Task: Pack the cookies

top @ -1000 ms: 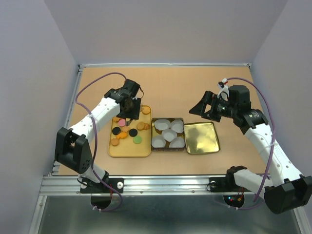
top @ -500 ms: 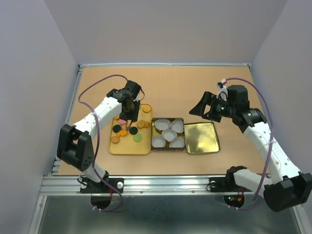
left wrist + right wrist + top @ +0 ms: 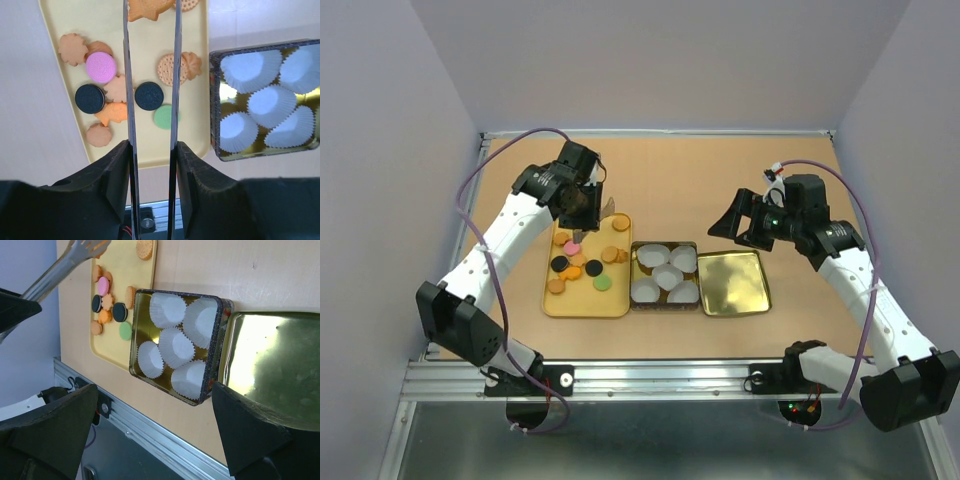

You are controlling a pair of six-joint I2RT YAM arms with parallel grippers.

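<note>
The left hand (image 3: 151, 155) is clamped onto a pair of long, thin metal tongs (image 3: 128, 90), whose two blades run out side by side from between its black fingers. At their tips the blades pinch an orange star-shaped cookie (image 3: 150, 7) over the far end of a pale yellow rectangular tray (image 3: 75, 20) that lies flat on the tan desk (image 3: 670, 180). Whether that cookie touches the tray cannot be told. The other cookies lie loose on the tray: a pink round one (image 3: 101, 67), two black round ones (image 3: 90, 98) (image 3: 149, 95), a green one (image 3: 164, 116) near the tray's right rim, and several orange ones, among them a dotted round biscuit (image 3: 169, 69) and a scalloped one (image 3: 73, 48). Just beside the tray on its right stands a dark-rimmed square gold tin (image 3: 214, 100) that holds five white fluted paper cups (image 3: 265, 99) packed close together. Against the tin's right side lies a gold rectangular lid (image 3: 732, 283), its shiny inner face up. The right hand (image 3: 738, 222) hangs in the air above the desk, beyond the lid, with its black fingers spread wide, gripping nothing, and its camera looks down on the tin and lid.
</note>
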